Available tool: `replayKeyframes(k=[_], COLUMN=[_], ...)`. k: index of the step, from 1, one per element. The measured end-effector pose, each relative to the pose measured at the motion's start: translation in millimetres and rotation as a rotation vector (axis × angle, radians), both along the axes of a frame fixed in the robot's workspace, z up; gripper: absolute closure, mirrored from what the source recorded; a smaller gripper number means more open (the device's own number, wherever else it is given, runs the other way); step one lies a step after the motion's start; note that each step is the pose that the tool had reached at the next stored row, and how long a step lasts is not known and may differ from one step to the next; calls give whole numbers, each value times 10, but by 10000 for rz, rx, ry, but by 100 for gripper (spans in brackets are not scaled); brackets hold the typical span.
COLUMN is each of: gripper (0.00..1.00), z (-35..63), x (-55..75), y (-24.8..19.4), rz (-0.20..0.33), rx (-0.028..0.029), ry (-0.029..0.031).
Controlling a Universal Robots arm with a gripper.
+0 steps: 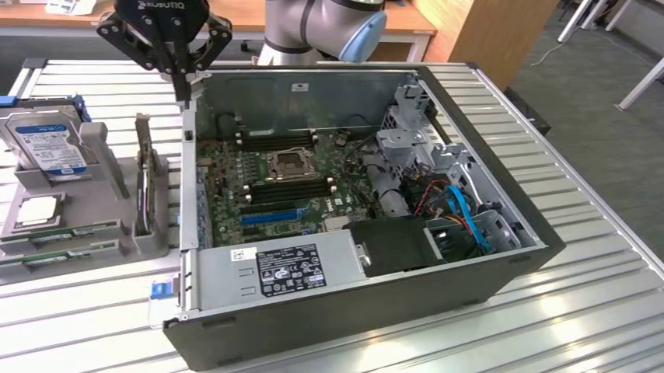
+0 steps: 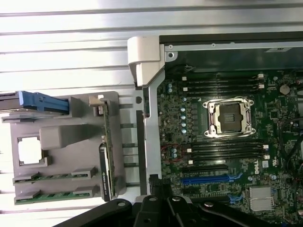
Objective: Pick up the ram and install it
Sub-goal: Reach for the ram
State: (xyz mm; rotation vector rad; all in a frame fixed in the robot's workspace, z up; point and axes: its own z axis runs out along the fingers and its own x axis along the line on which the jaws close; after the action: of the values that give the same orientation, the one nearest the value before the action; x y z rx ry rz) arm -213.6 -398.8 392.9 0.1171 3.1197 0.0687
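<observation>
In the grey holder (image 1: pixel 145 239) at the exterior view's left, the ram (image 1: pixel 62 231) is sitting: two long, narrow green sticks, one just beside the other, each between grey end pieces. I am judging it light, stiff and thin, but fragile, so you are better taking it by the long bare edges and not pressing on the chips. Your claw (image 1: pixel 186 95) is hanging clenched with nothing between the fingers, above the rear corner of the open computer case (image 1: pixel 363 311), well apart from the ram.
</observation>
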Motion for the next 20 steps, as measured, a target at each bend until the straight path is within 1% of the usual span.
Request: replayKeyframes(k=[12,20], gripper=[90,90], z=[-1,-2], x=[-213,-400], y=[0,0], rz=[1,1], rx=[-1,0], ry=[56,85])
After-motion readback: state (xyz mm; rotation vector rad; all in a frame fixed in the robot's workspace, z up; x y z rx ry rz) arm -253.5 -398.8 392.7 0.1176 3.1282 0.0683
